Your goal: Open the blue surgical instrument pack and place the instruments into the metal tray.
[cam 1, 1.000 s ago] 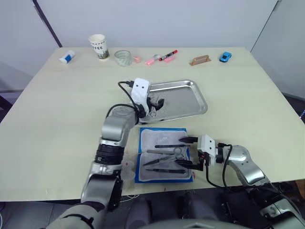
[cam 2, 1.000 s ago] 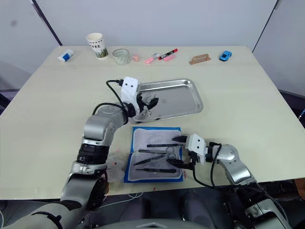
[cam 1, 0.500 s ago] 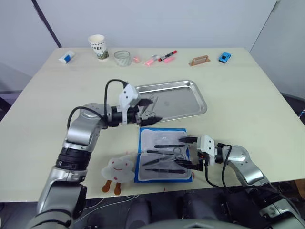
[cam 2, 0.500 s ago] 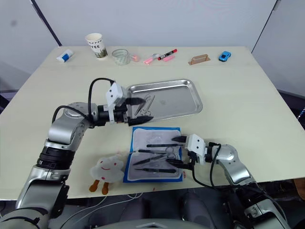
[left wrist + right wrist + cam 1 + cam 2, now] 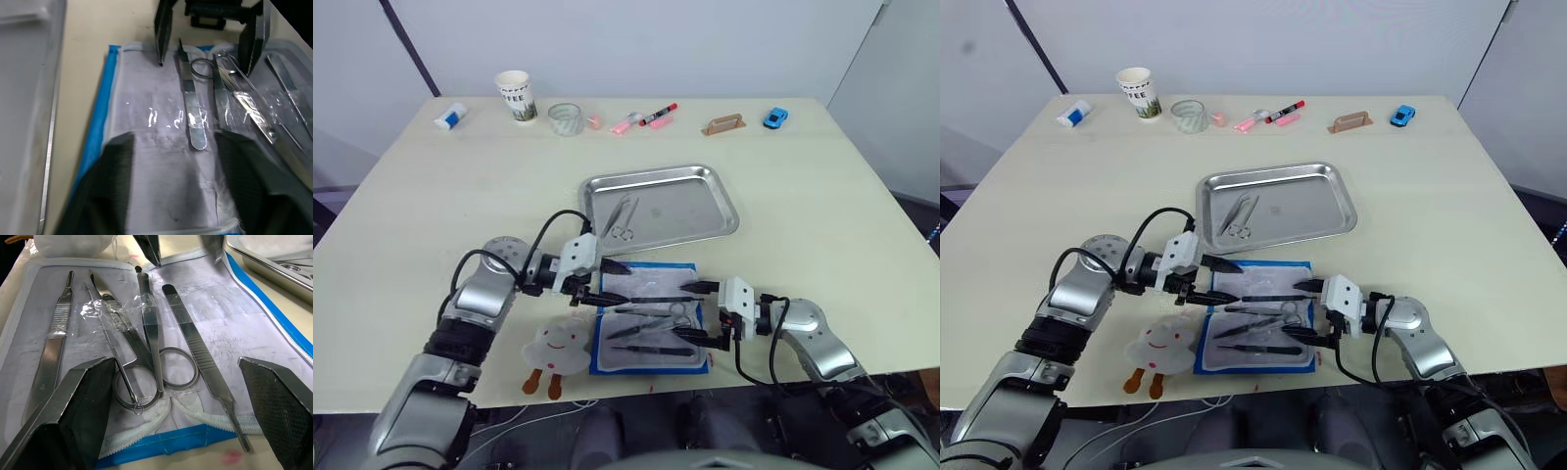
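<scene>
Lying unfolded near the front edge of the table (image 5: pixel 822 206), the blue surgical instrument pack (image 5: pixel 649 316) shows its pale lining upward, with several slim metal instruments (image 5: pixel 651 311) resting on it: scissors (image 5: pixel 146 362), flat forceps (image 5: pixel 195 357) and thinner dark-looking tools beside them, some under a strip of clear film. The left gripper (image 5: pixel 605 280) hovers at the pack's left far corner, its two black fingers partly open and closing, tips pointing across the lining toward the right gripper (image 5: pixel 702 311). That right gripper sits at the pack's right edge, fingers spread wide and empty, one near the far side of the lining and one near the close side, with the instrument handles lying between them. Just beyond the pack stands the metal tray (image 5: pixel 724 211), apart from the blue edge, and a pair of small silver scissors (image 5: pixel 620 217) lies in its left part. A white plush toy (image 5: pixel 554 349) with a red smile rests just left of the pack. Along the far edge of the table stand a paper cup (image 5: pixel 516 95), a glass jar (image 5: pixel 565 118), pink and red markers (image 5: pixel 646 117), a small brown block (image 5: pixel 724 124) and a blue toy car (image 5: pixel 773 117).
</scene>
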